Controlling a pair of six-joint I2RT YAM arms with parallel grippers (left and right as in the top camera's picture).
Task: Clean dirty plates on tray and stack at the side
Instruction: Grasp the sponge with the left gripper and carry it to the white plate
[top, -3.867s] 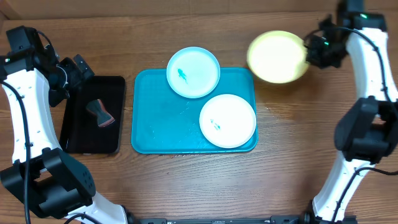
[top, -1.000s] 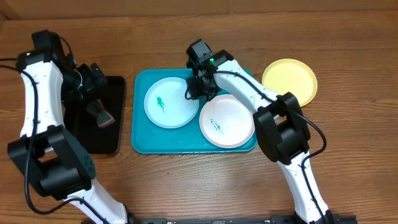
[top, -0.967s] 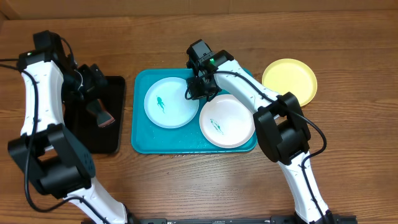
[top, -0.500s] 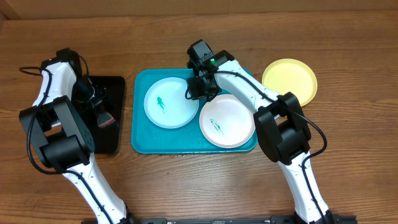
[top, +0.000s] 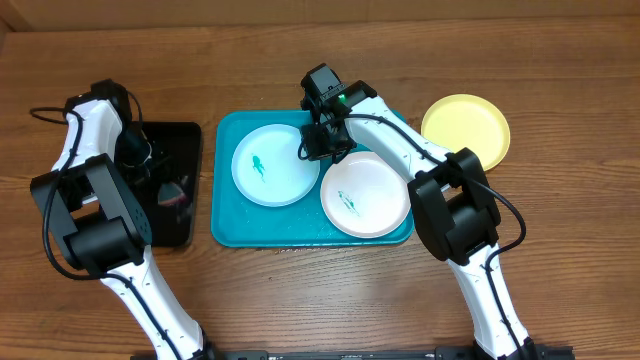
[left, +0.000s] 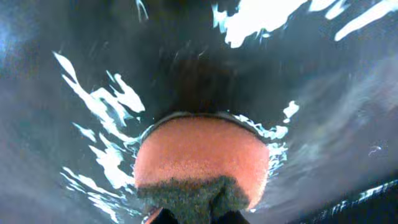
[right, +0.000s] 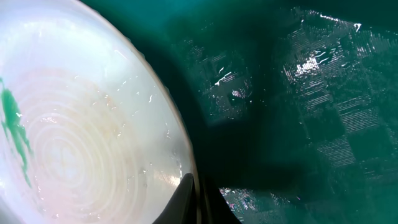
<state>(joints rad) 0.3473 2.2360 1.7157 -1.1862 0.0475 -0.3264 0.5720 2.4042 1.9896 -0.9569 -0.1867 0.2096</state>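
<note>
The right gripper (top: 318, 142) is pinching the rim of the pale blue plate (top: 280, 172). Its two fingers are drawn together, and in the wrist view the plate's edge is running in between them. From the fingertips the plate is spreading out toward the left arm's side, lying flat inside the teal tray (top: 300, 228), and a green smear (top: 255, 165) is showing near its middle, clear of the pinch. Just beside this gripper, on the side nearer the robot's base, the white plate (top: 372, 185) is lying in the same tray with a green mark (top: 347, 200) of its own. The yellow-green plate (top: 465, 130) is resting well apart from the gripper, outside the tray on the wooden table (top: 300, 300), on the side away from the left arm. The left gripper (left: 194, 214) is clamping the sponge (left: 202, 155), an orange block whose dark scouring layer is sitting right at the fingertips; only the tips themselves are showing at the bottom edge of the wrist view. Beyond the sponge, the glossy black tray (top: 185, 220) is filling that view, but whether the sponge is touching it I cannot tell. From overhead the sponge is showing only as a blur.
</note>
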